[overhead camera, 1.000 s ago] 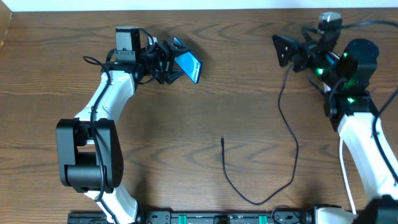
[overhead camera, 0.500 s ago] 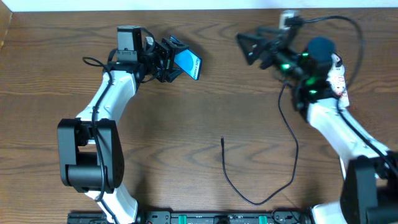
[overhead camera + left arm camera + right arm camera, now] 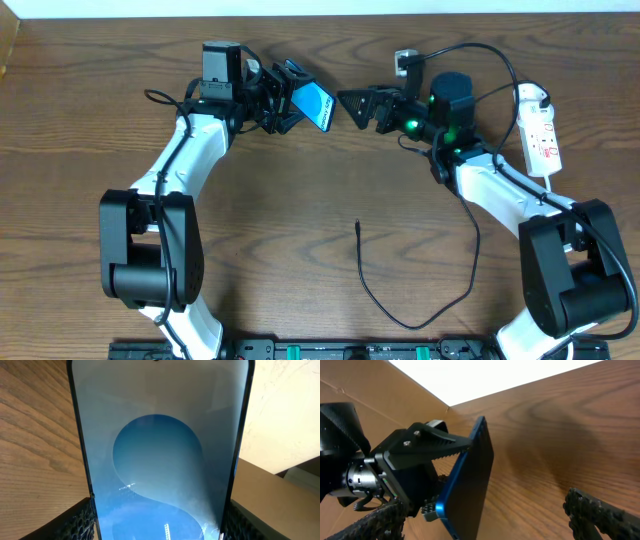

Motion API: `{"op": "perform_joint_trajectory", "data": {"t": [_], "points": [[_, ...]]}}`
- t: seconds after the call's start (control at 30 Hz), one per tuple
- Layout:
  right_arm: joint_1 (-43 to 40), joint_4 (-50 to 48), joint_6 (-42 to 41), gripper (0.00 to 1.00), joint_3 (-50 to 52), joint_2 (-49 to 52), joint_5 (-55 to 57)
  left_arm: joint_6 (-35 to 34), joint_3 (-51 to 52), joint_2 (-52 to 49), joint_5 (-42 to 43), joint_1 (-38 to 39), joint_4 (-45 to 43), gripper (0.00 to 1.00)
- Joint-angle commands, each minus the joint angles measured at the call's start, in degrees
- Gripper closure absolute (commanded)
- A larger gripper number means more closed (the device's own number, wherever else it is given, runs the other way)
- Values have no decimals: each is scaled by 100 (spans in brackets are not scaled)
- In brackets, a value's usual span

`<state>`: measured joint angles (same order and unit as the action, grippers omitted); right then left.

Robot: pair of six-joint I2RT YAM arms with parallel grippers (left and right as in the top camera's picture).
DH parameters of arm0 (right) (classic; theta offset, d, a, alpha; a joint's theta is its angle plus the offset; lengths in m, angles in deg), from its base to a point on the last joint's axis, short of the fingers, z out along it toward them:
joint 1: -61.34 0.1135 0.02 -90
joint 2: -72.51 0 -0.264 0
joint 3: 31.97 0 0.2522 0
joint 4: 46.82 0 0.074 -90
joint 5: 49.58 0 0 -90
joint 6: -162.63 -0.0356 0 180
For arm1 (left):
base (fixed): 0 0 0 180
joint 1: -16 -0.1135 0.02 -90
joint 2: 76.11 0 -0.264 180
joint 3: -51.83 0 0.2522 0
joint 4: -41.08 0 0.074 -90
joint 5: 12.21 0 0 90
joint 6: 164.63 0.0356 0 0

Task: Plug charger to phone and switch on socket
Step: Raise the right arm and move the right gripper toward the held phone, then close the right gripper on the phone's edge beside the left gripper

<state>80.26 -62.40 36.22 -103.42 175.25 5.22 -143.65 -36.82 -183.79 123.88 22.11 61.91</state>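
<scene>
Blue phone [image 3: 313, 103] edge-held in left jaws, right jaws spread nearby

Between the pads [image 3: 82, 521] of the left gripper [image 3: 292, 100], the phone [image 3: 160, 460] looks to us like smooth, glossy glass with a thin shiny dark rim. The pads themselves are matt black and knobbly, plastic or rubber, we cannot tell which. Under that gripper the table [image 3: 30, 450] is brown wood grain with a smooth satin finish. The right gripper [image 3: 350, 108] has the same rough matt black fingers [image 3: 605, 510]. Behind it, we see the socket [image 3: 540, 130] as smooth white plastic and the charger [image 3: 470, 250] cable as thin matt black.
</scene>
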Motion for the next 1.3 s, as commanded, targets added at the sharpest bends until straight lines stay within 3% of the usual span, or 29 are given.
{"op": "perform_joint_trajectory", "data": {"t": [0.0, 0.5, 0.63, 0.8, 1.27], "points": [[184, 2, 92, 1, -76, 52, 22, 42, -44, 203, 17, 0, -55, 92], [645, 452, 695, 1, -76, 55, 525, 42, -44, 203, -177, 321, -55, 93], [691, 551, 695, 6, -76, 55, 745, 39, -44, 203, -153, 323, -52, 93], [702, 669, 741, 20, -76, 57, 833, 39, -44, 205, -74, 326, -55, 92], [778, 728, 933, 22, -76, 57, 938, 39, -44, 203, -4, 367, -52, 92]]}}
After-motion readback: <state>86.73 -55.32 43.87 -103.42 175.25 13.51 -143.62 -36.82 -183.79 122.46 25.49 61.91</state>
